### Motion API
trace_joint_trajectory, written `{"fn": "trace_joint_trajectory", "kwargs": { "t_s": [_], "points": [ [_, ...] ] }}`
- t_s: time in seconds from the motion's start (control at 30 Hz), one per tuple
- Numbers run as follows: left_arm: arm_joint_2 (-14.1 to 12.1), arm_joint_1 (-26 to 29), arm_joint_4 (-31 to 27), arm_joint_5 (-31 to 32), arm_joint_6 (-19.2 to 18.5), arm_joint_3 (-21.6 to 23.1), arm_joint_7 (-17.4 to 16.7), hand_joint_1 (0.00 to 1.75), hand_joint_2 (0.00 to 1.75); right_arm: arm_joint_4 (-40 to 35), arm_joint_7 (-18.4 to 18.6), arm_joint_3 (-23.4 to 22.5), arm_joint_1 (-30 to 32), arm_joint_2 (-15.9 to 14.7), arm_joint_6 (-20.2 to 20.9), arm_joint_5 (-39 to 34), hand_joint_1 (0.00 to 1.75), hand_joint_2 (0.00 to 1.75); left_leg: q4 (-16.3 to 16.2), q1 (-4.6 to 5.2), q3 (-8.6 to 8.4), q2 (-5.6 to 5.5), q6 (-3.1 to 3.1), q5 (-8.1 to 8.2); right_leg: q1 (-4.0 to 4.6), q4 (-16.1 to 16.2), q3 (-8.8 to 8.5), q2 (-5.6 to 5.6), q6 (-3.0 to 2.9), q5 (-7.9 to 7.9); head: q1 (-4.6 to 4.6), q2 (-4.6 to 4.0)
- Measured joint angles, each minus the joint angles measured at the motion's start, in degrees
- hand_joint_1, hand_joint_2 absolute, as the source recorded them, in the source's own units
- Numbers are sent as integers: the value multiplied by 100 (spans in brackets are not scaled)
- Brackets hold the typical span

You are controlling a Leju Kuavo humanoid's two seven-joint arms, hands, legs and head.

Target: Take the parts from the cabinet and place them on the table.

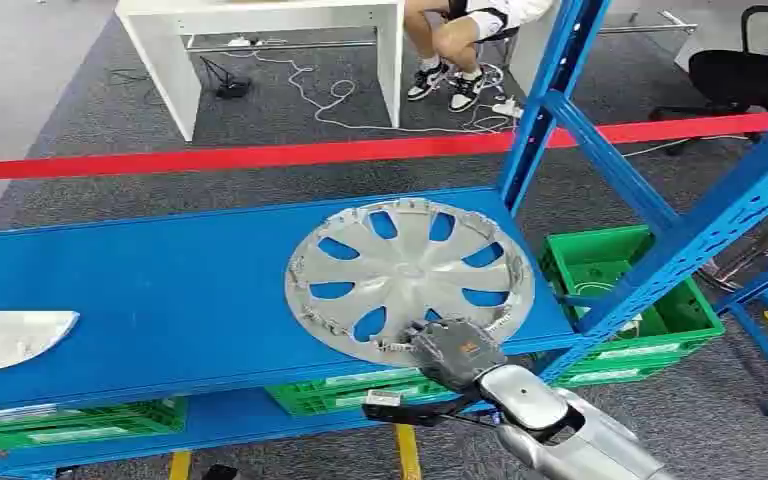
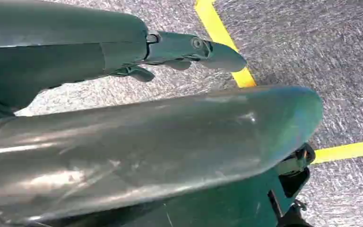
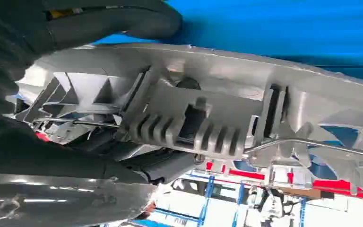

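A silver wheel cover [image 1: 410, 272] lies flat on the blue cabinet shelf [image 1: 160, 290], its near rim at the shelf's front edge. My right hand [image 1: 452, 352] grips that near rim. In the right wrist view the thumb [image 3: 123, 19] lies along one face of the wheel cover [image 3: 246, 90] and dark fingers [image 3: 165, 165] curl against the ribbed other face. A second pale part [image 1: 10, 338] lies at the shelf's left end, cut off by the picture's edge. My left hand [image 2: 123, 52] hangs over the grey floor, fingers stretched out and holding nothing.
Blue rack uprights [image 1: 550, 100] and slanted braces [image 1: 700, 220] rise right of the wheel cover. Green crates [image 1: 650, 300] sit on the lower level under the shelf. Behind a red barrier tape [image 1: 260, 157] a person [image 1: 450, 40] sits by a white table [image 1: 260, 20].
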State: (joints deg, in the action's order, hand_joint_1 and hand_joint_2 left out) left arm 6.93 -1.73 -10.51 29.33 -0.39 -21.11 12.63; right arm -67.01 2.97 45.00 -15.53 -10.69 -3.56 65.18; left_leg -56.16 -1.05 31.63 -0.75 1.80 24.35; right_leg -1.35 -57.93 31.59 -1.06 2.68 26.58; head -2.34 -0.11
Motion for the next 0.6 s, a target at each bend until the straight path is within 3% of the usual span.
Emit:
{"fn": "trace_joint_trajectory", "kwargs": {
  "t_s": [0.3,0.6],
  "points": [
    [-2,1,0,81,-9,-15,22,0,0,-37,-284,-42,75,-2,-431,-265,175,175,0,0,20,0,2,-4,0,-2,-1,1,5,-5,0,0],
    [-2,1,0,227,-20,-68,109,0,0,-479,-1146,-409,519,-15,-1167,-1338,175,175,-2,0,75,-2,2,-15,-1,-5,7,5,6,-12,0,0]
  ]
}}
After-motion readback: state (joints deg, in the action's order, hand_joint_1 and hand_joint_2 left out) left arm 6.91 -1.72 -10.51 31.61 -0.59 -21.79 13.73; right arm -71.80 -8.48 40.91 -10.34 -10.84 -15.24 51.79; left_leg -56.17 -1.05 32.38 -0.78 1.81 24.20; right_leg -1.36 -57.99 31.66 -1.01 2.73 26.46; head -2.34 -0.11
